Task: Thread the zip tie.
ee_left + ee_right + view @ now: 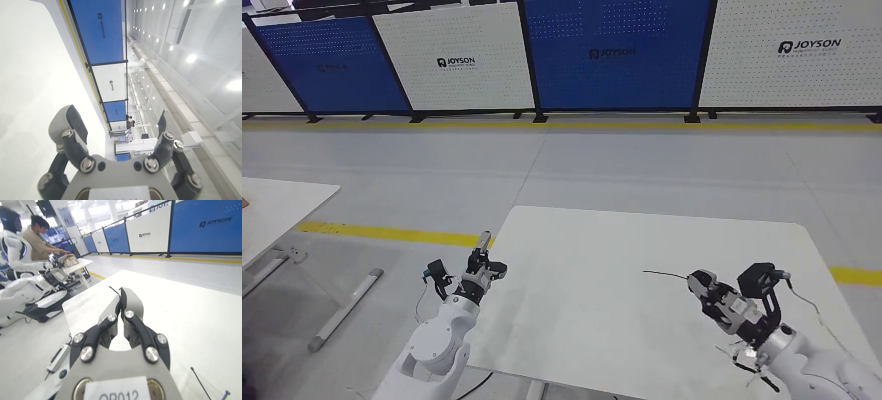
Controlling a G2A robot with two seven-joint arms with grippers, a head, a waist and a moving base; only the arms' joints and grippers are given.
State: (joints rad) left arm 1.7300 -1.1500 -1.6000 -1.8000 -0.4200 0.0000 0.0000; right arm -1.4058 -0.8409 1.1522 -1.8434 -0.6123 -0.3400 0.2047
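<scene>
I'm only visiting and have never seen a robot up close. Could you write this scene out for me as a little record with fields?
Surface: white table
Left gripper: at the table's left edge, jaws open, nothing between them
Right gripper: over the table's right side, jaws shut on the zip tie
Zip tie: thin, black, its free end pointing toward the left arm
Threading: no loop formed yet
</scene>
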